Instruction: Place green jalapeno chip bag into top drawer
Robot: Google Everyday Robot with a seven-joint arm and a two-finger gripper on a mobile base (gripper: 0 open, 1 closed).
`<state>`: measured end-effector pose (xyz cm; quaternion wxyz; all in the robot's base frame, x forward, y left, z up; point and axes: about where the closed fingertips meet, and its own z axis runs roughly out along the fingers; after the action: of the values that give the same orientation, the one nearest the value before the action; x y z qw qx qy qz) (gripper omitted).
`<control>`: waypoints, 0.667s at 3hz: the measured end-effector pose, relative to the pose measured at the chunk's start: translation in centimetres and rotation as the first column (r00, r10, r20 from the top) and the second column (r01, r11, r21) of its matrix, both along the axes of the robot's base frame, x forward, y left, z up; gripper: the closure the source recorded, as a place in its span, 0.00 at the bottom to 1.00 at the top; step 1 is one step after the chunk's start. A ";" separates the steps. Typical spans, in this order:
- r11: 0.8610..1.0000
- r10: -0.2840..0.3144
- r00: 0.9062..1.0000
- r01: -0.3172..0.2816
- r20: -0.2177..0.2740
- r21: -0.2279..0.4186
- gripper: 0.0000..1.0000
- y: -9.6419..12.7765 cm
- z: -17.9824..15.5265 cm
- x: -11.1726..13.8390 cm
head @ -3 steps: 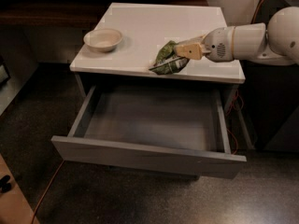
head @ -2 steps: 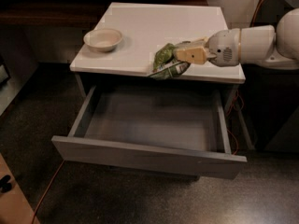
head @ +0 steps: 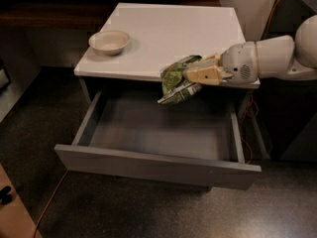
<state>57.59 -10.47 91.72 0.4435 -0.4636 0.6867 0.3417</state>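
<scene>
Holding: the gripper [head: 190,69] is clamping the green jalapeno chip bag [head: 174,90] between its beige fingers [head: 204,75], the jaws pressing narrowly on the foil
Gripper: it is hanging at the front edge of the white cabinet top [head: 173,29], right of the middle, reaching in from the right on a white arm [head: 270,58]
Bag: it is dangling crumpled from the fingers, its upper part overlapping the front edge of the top and its lower part hanging over the rear of the open drawer space
Top drawer [head: 153,165]: it is standing pulled far out, its grey inside lying open beneath the bag
Bowl [head: 109,41]: it is sitting upright on the left side of the top, well apart from the bag
Cable [head: 49,202]: an orange one is trailing over the dark floor at lower left
</scene>
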 end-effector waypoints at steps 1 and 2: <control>0.995 0.048 0.998 -0.051 -0.035 -0.088 1.00 0.5 -4.1 -0.7; 0.985 0.070 0.996 -0.078 -0.062 -0.152 1.00 0.6 -6.7 -0.8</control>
<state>56.79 -9.89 85.00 0.3739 -0.5119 0.7055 0.3169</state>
